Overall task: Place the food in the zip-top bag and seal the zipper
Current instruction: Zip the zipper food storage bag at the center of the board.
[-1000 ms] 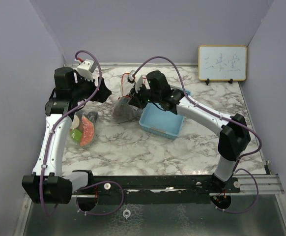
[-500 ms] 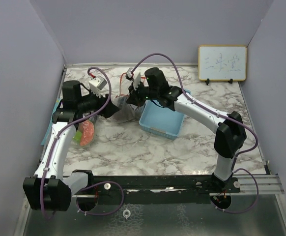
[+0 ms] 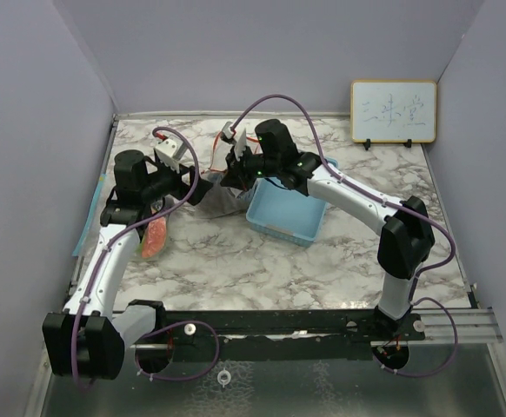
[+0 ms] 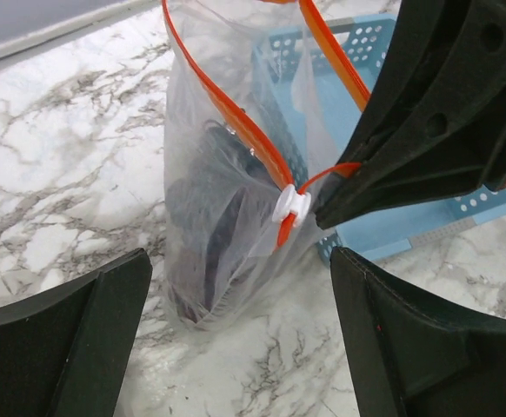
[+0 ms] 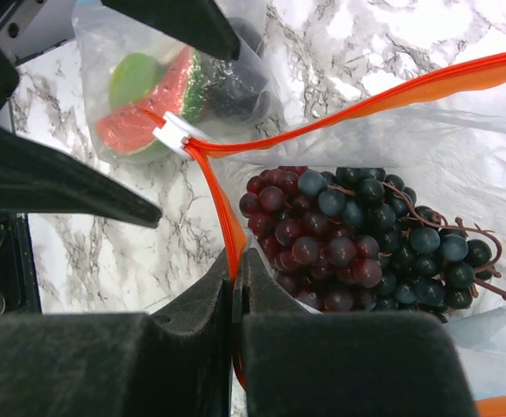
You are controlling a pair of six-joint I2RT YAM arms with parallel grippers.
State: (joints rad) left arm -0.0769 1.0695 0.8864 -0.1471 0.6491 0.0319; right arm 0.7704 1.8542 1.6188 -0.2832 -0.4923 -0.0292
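Observation:
A clear zip-top bag (image 3: 221,198) with an orange zipper stands upright at the table's middle back. Dark purple grapes (image 5: 366,243) lie inside it, seen dimly through the bag in the left wrist view (image 4: 205,243). My right gripper (image 5: 238,256) is shut on the orange zipper strip at the bag's mouth, which is open. The white slider (image 4: 289,207) sits at the near end of the zipper. My left gripper (image 4: 236,347) is open and empty, facing the bag just left of it (image 3: 199,187).
A second clear bag (image 3: 151,233) with a red watermelon wedge (image 5: 144,122) and green pieces lies at the left. The light-blue basket (image 3: 283,217) stands just right of the bag. A small whiteboard (image 3: 393,111) stands at the back right.
My left gripper has swung down and to the right, from the back left to just beside the bag. My right gripper has kept its hold on the zipper and shifted slightly.

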